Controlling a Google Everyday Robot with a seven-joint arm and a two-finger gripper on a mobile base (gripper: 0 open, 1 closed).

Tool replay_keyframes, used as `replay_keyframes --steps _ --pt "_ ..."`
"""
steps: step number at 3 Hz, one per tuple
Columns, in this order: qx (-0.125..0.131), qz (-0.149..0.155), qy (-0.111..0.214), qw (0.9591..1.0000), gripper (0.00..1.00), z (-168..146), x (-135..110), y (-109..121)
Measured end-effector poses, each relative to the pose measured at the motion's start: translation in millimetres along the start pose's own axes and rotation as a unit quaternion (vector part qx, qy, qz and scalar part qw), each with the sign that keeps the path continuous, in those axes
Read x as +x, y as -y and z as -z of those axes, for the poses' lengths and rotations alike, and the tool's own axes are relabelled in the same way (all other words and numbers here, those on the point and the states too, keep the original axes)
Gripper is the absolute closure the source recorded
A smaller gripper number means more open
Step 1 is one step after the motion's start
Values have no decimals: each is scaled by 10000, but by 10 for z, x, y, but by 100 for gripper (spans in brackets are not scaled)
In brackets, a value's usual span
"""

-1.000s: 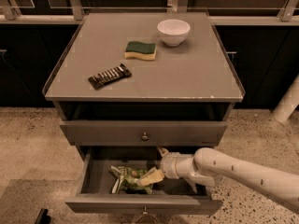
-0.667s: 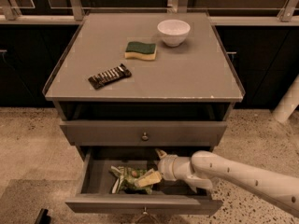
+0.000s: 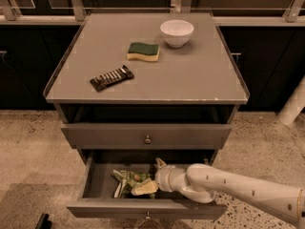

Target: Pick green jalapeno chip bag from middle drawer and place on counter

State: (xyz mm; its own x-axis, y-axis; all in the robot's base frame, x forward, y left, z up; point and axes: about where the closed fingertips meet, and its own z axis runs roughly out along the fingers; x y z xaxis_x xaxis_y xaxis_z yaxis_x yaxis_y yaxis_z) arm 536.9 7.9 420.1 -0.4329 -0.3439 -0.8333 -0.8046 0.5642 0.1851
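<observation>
The green jalapeno chip bag (image 3: 127,182) lies crumpled in the pulled-out middle drawer (image 3: 143,208), left of centre. My gripper (image 3: 150,176) reaches into the drawer from the right on a white arm. It is open. One pale finger (image 3: 144,188) lies against the bag's right edge, and the other points up toward the drawer's back. The bag rests on the drawer floor. The counter (image 3: 190,75) is the grey cabinet top above.
On the counter are a white bowl (image 3: 177,32), a yellow sponge with a green top (image 3: 143,51) and a dark striped snack bar (image 3: 111,78). The drawer above (image 3: 147,136) is closed. Speckled floor surrounds the cabinet, and a white post (image 3: 293,104) stands at right.
My gripper and arm have moved a little to the left, closer to the bag. The bag has not moved.
</observation>
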Motion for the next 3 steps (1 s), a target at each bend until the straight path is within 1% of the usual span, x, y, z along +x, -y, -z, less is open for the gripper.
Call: replay_keyframes --steps 1,2,3 --pt "146 -21 -80 9999 0 -107 61 5" --pt "217 -14 -173 9996 19 -158 105 46" --pt "217 -14 -173 9996 42 -158 105 46"
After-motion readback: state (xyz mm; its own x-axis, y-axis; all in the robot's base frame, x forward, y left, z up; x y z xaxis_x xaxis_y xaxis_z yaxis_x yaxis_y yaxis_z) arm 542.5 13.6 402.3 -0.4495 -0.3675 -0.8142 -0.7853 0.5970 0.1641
